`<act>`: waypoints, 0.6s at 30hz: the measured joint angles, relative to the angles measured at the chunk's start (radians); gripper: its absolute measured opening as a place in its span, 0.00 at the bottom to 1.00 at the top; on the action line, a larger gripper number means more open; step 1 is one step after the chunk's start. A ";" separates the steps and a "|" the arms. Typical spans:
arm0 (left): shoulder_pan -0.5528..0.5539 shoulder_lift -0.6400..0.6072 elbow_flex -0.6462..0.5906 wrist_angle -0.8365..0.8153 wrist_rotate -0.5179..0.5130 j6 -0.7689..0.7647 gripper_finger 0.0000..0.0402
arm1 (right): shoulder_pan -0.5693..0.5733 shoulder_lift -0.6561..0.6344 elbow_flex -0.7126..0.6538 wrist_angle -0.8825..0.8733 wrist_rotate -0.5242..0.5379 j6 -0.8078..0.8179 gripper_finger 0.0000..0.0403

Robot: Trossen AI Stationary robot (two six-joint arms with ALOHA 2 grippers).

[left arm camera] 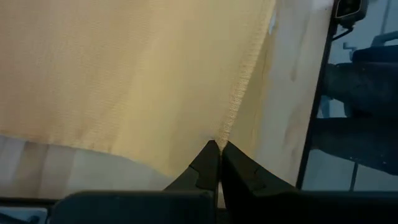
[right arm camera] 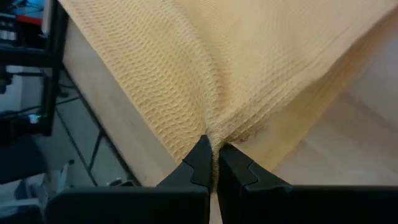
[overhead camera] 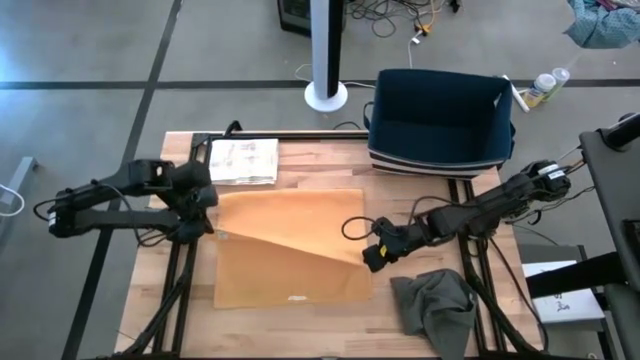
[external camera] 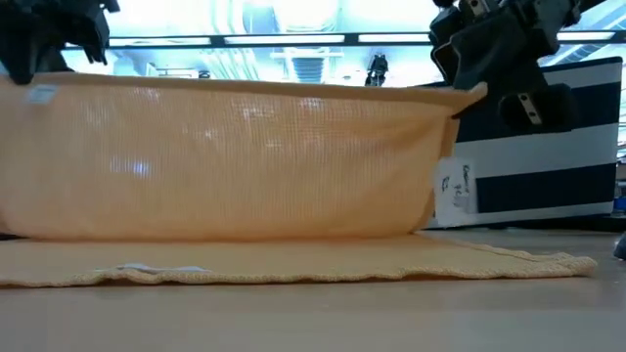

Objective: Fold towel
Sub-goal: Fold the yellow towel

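Note:
A tan waffle-weave towel (overhead camera: 290, 245) lies on the wooden table with one edge raised. In the low view that raised part (external camera: 225, 156) hangs like a curtain between the two grippers, while the lower part (external camera: 293, 262) lies flat on the table. My left gripper (overhead camera: 210, 203) is shut on the towel at its left side. My right gripper (overhead camera: 372, 258) is shut on the towel's right end, nearer the table's front edge. My left gripper pinches the towel's hemmed edge (left arm camera: 225, 132) between its two fingertips, slanting down at it from the table's left side. The held end (external camera: 44, 93) is lifted clear, and the cloth hangs below it. One layer or several, I cannot tell. My right gripper pinches a bunched corner of the towel (right arm camera: 216, 130) between its two fingertips, slanting down from the table's right side. The corner (external camera: 469, 95) is lifted clear. The top edge runs fairly straight across to the other gripper, and the cloth hangs below it onto the table.
A dark blue bin (overhead camera: 440, 120) stands at the far right. A crumpled grey cloth (overhead camera: 435, 305) lies at the near right corner. A printed paper (overhead camera: 243, 160) lies at the far left. Bare wood shows along the table's near edge (overhead camera: 300, 325).

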 joint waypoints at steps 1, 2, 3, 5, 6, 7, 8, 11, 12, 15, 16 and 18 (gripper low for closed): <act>-0.007 0.004 0.007 0.001 -0.001 -0.009 0.00 | 0.003 0.000 0.001 -0.001 0.000 0.003 0.01; -0.014 0.009 0.013 0.004 -0.002 -0.013 0.00 | 0.005 0.000 0.001 -0.003 0.000 0.004 0.01; -0.022 0.013 0.015 0.007 -0.006 -0.019 0.00 | 0.004 0.000 0.001 -0.005 0.000 0.002 0.01; -0.039 0.022 0.014 0.009 -0.009 -0.027 0.00 | 0.004 -0.001 0.003 -0.006 0.000 -0.005 0.01; -0.047 0.026 0.012 0.013 -0.010 -0.029 0.00 | 0.004 -0.001 0.003 -0.004 0.001 -0.011 0.01; -0.058 0.031 0.008 0.018 -0.010 -0.034 0.00 | 0.004 -0.001 0.003 -0.005 0.002 -0.012 0.01; -0.068 0.037 0.004 0.029 -0.011 -0.038 0.00 | 0.004 -0.001 0.003 -0.010 0.003 -0.017 0.01; -0.102 0.055 -0.014 0.096 -0.019 -0.064 0.00 | 0.004 -0.001 0.001 -0.014 0.003 -0.035 0.01; -0.115 0.063 -0.022 0.116 -0.020 -0.077 0.00 | 0.004 -0.001 0.000 -0.014 0.003 -0.041 0.01; -0.156 0.094 -0.037 0.150 -0.026 -0.105 0.00 | 0.004 -0.001 -0.002 -0.017 0.003 -0.052 0.01; -0.171 0.105 -0.038 0.153 -0.033 -0.109 0.00 | 0.004 -0.001 -0.003 -0.016 0.003 -0.054 0.01; -0.202 0.122 -0.038 0.162 -0.049 -0.126 0.00 | 0.004 -0.001 -0.003 -0.017 0.003 -0.060 0.01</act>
